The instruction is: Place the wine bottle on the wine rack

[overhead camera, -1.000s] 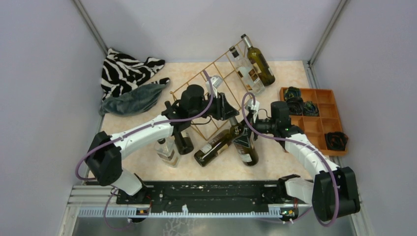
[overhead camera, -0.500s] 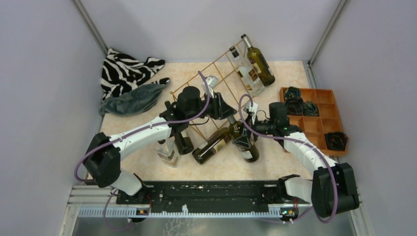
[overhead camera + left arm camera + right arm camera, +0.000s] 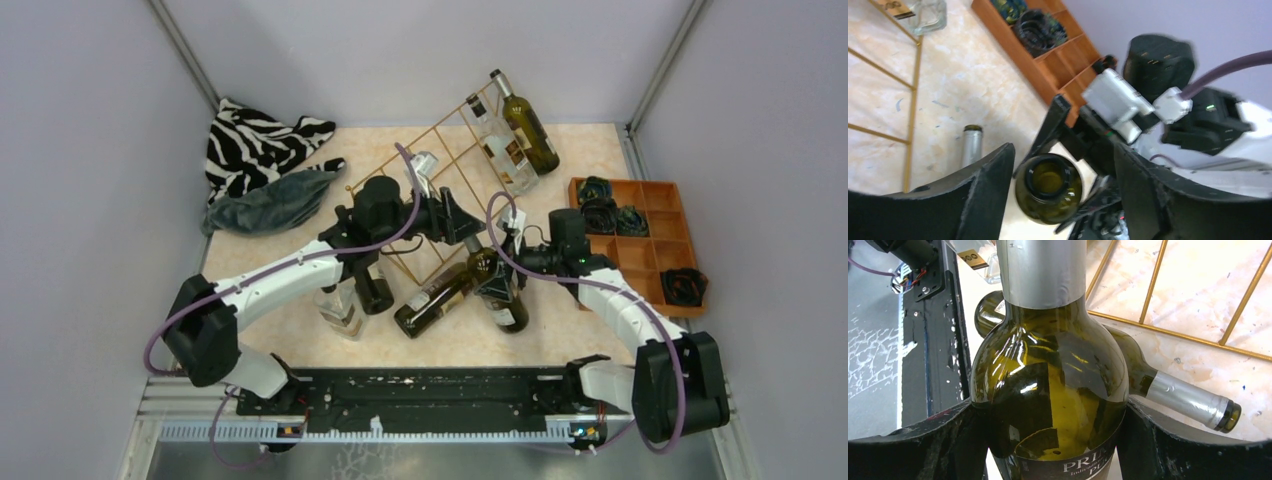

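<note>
Both pairs of fingers have just swapped roles. The left fingers (image 3: 983,195), closed at the bottle's neck a second ago, now stand apart. The wine bottle (image 3: 1048,187) shows its open mouth in the gap between them and touches neither. The right fingers (image 3: 938,445), wide a second ago, have closed in and now press against both sides of the bottle's body just under the shoulder. We judge that the right arm alone now carries it. To us that reads as a finished handover: the neck is free, and the bottle can swing toward the wine rack (image 3: 450,160) once the left arm backs off.

In the top view the bottle sits a little below centre, tilted, with its neck toward the upper left. It hangs just off the rack's near corner, over a second dark bottle (image 3: 435,297) that lies on the tabletop (image 3: 300,340). It is not on the rack yet.

The rack, in the upper middle of that view, holds two bottles side by side at its upper right end, a clear one (image 3: 497,145) and a dark green one (image 3: 532,132). Its other cells look empty. The orange tray (image 3: 655,250) at the right edge carries dark coiled things (image 3: 600,212) in three upper-left compartments and one more at its lower right. What they are we cannot tell. Its remaining compartments are bare.
</note>
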You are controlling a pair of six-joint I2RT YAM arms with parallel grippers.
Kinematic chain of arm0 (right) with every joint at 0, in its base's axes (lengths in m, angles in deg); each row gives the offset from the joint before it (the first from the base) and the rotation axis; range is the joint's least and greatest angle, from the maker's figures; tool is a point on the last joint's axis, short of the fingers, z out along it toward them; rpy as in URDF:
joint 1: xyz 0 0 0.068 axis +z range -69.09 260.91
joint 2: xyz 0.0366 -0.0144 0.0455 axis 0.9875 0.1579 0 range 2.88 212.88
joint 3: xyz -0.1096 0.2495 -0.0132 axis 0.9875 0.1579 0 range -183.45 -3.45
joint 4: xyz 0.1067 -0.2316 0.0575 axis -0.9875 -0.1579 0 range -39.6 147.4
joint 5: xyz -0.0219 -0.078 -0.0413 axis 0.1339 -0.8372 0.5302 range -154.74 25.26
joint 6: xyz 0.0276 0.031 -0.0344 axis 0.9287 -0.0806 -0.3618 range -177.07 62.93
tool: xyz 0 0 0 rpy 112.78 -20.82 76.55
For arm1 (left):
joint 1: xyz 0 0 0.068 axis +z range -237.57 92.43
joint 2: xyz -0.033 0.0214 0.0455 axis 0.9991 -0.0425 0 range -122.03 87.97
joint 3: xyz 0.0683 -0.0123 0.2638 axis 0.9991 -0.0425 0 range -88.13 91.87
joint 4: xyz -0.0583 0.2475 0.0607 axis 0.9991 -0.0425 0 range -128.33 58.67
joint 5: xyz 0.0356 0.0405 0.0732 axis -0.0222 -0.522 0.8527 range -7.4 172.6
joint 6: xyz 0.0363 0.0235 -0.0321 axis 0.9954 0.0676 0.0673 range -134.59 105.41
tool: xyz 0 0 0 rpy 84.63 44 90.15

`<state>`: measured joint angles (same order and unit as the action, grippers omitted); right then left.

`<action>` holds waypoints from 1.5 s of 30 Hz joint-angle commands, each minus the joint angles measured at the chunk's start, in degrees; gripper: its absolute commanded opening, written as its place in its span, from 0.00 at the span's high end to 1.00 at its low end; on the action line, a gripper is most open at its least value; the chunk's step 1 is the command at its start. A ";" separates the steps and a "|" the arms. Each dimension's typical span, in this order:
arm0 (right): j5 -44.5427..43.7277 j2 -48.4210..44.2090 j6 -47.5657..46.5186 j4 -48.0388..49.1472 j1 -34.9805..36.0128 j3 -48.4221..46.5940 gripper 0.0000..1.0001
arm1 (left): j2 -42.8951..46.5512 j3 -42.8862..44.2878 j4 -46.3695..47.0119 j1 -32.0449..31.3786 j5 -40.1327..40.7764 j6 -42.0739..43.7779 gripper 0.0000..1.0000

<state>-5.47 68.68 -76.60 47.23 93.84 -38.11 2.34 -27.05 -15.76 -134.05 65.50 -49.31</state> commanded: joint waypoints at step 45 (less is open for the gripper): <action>-3.39 12.85 -9.71 -10.89 -13.91 -35.02 1.00 | 28.08 -0.62 -14.97 0.31 2.83 16.10 0.01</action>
<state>-7.92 78.88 -87.31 31.42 79.22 -65.30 28.83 -26.59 -30.93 -134.02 67.36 -33.97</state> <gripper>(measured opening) 0.750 0.987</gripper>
